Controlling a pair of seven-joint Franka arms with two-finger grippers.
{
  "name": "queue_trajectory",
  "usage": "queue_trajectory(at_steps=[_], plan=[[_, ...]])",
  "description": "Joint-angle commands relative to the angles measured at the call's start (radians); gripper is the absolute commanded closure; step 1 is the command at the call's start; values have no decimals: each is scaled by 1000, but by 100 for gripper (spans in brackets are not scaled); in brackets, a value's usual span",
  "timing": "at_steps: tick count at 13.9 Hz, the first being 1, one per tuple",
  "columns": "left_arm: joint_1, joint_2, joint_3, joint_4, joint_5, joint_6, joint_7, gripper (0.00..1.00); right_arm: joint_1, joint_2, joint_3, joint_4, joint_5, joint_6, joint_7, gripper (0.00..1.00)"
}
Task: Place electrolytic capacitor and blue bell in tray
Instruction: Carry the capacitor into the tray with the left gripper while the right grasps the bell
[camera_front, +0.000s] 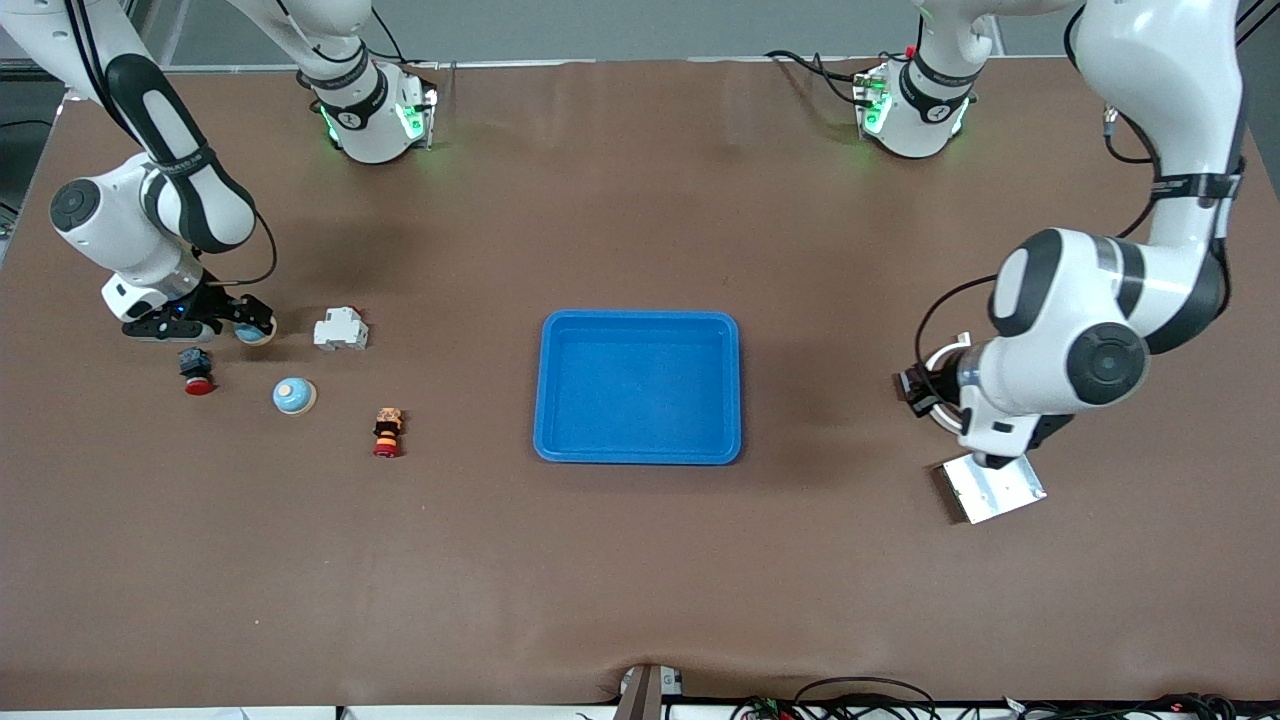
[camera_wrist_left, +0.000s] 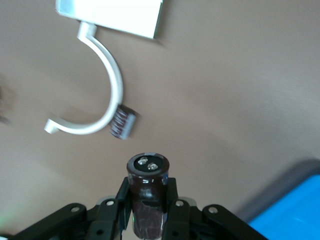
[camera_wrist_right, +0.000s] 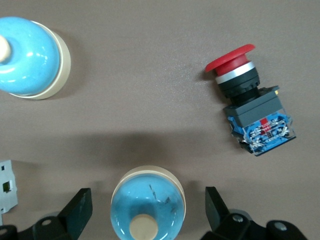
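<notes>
Capacitor held by the left jaws, one blue bell framed by the open right jaws, tray still bare.

The electrolytic capacitor (camera_wrist_left: 147, 200) is clamped upright in the closed jaws of the left gripper (camera_wrist_left: 148, 210), over the tabletop (camera_front: 640, 580) near the left arm's end, beside a metal clamp bracket (camera_wrist_left: 107, 75); it should be carried level over the tray (camera_front: 638, 452) and lowered inside the rim before release. The right gripper (camera_wrist_right: 145, 212) is held with jaws wide apart around a blue bell (camera_wrist_right: 148, 205), not yet touching it; the jaws should be centred on the dome and closed low, well clear of the second blue bell (camera_wrist_right: 30, 57) and the red push button (camera_wrist_right: 247, 107).
</notes>
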Motion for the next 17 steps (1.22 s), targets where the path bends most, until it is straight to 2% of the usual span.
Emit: queue_trajectory(at_steps=[1,5,9,10,11,13,14,17], plan=[[-74,49,0,83,-47,-25,-118,100,10,4,2,-26,29,40,-7,0],[-175,114,0,158,-69,-12,-254,100,12,4,2,-40,29,49,-7,0],[-270,149,1,166,-102,86,-366,100,13,2,2,-40,29,47,-7,0],[-290,161,1,166,-102,100,-376,100,15,2,2,-40,29,44,-7,13],[-313,170,1,166,-102,119,-392,100,18,2,2,-40,29,41,-6,36],[-356,199,1,166,-102,155,-429,100,30,1,2,-39,29,37,-3,97],[-376,218,1,164,-102,172,-443,100,32,1,2,-39,29,37,3,100],[-425,259,1,161,-99,231,-472,100,50,-10,2,-37,29,29,17,100]])
